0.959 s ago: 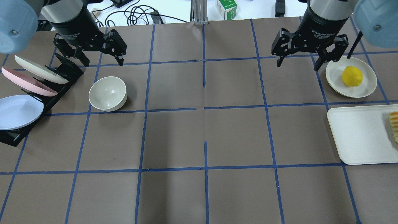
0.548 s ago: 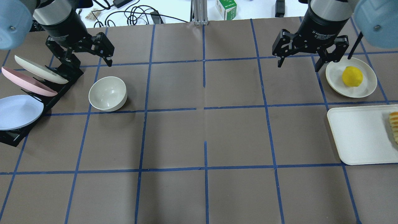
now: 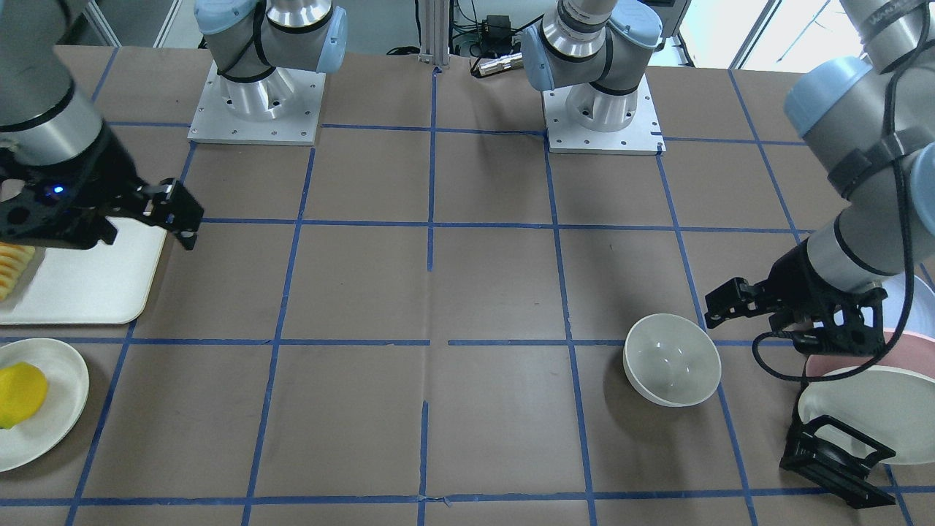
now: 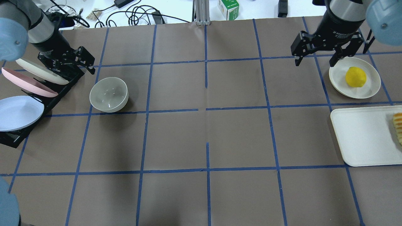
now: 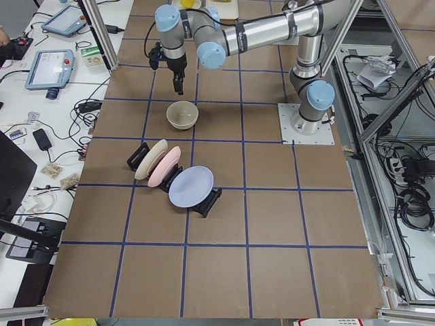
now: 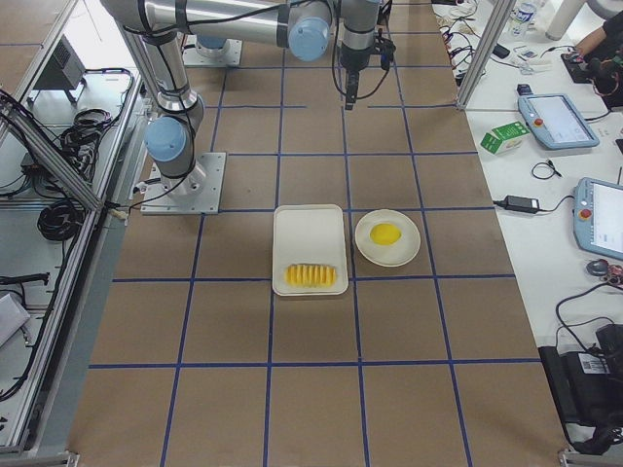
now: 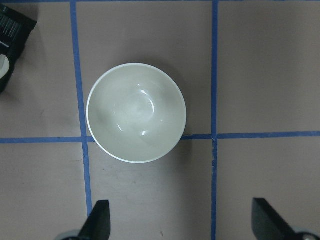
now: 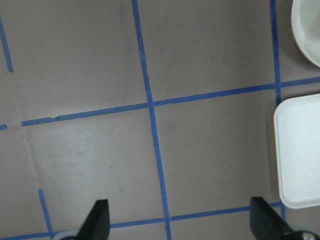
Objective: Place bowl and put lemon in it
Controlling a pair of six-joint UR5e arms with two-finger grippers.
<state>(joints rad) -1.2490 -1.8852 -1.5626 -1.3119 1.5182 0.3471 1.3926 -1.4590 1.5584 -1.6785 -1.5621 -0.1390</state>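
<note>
Two grippers, jaws spread wide, hold nothing: left gripper (image 7: 180,205) near the upright bowl (image 4: 109,94) on the table (image 4: 207,131); right gripper (image 4: 314,64) beside the plate (image 4: 372,88) carrying the lemon (image 4: 355,77).

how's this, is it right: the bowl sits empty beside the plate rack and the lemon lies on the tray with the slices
No: the lemon lies on the plate beside the tray, as the overhead view shows. The bowl does sit empty beside the rack; the slices are on the tray.
</note>
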